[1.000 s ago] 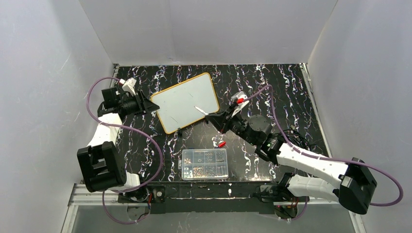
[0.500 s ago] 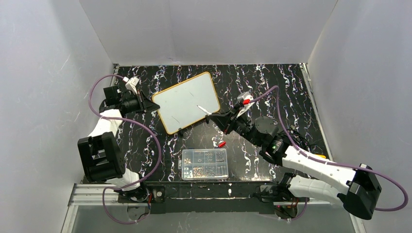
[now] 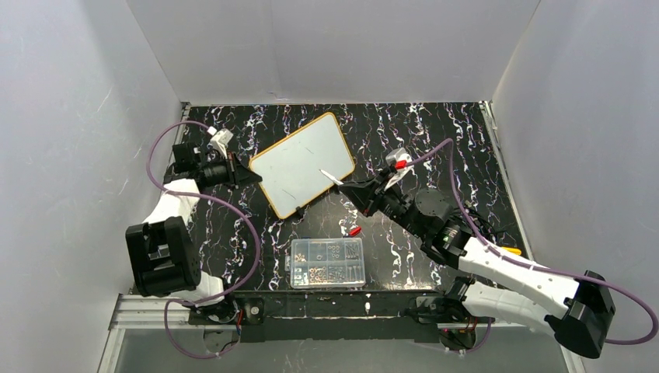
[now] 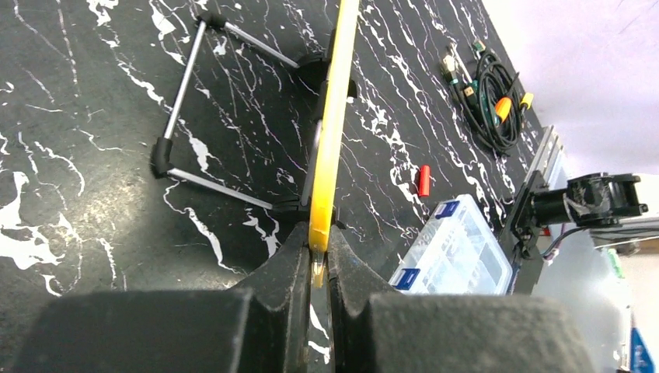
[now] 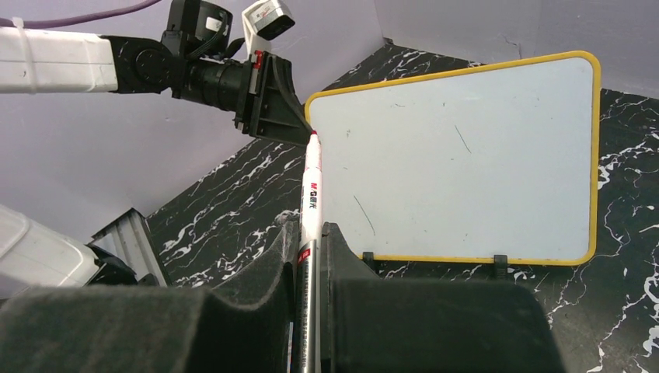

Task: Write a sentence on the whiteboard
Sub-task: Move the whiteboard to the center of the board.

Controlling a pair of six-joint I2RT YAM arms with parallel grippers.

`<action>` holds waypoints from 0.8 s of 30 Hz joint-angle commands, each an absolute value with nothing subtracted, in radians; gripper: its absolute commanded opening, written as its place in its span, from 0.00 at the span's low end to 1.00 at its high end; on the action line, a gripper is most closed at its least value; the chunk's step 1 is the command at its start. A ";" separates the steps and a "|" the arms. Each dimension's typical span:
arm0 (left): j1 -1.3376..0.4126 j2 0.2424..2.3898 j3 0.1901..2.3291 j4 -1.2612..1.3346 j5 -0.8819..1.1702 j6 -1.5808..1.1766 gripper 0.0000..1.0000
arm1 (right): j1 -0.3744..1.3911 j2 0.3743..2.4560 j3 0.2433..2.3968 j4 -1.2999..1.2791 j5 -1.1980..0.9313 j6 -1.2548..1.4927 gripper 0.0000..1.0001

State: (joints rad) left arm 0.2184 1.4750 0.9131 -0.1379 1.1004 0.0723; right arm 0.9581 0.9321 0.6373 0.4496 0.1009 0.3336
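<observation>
The whiteboard [image 3: 299,163] has an orange-yellow rim and stands tilted on the black marbled table. Its face [image 5: 466,171] carries only a few faint strokes; no red sentence shows on it. My left gripper [image 3: 252,176] is shut on the board's left edge, and the rim [image 4: 332,116] runs edge-on out from between its jaws [image 4: 315,237]. My right gripper [image 3: 359,190] is shut on a white marker [image 5: 312,186] with a red tip. The tip points at the board, well away from the left gripper. Whether the tip touches the board cannot be told.
A clear plastic compartment box [image 3: 328,262] sits near the front edge, also in the left wrist view [image 4: 455,249]. A red marker cap [image 3: 354,231] lies between the box and the board. Coiled cables [image 4: 493,93] lie at the right. White walls enclose the table.
The left gripper has turned the whiteboard, so it now lies steeper and slightly further right. The right gripper with the marker has shifted a little to the right.
</observation>
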 commanded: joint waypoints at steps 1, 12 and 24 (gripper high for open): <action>0.164 1.369 0.849 -0.228 1.077 0.123 0.00 | 0.965 0.890 0.619 0.449 0.107 0.311 0.01; 0.073 1.298 0.804 -0.260 1.086 0.115 0.00 | 0.965 0.844 0.609 0.414 0.121 0.321 0.01; 0.055 1.290 0.839 -0.342 0.996 0.079 0.18 | 0.964 0.859 0.604 0.413 0.124 0.322 0.01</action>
State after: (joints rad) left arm 0.0677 1.3231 0.8291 -0.2409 1.0283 0.1074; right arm 0.9581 0.8574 0.6056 0.3897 0.1169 0.3332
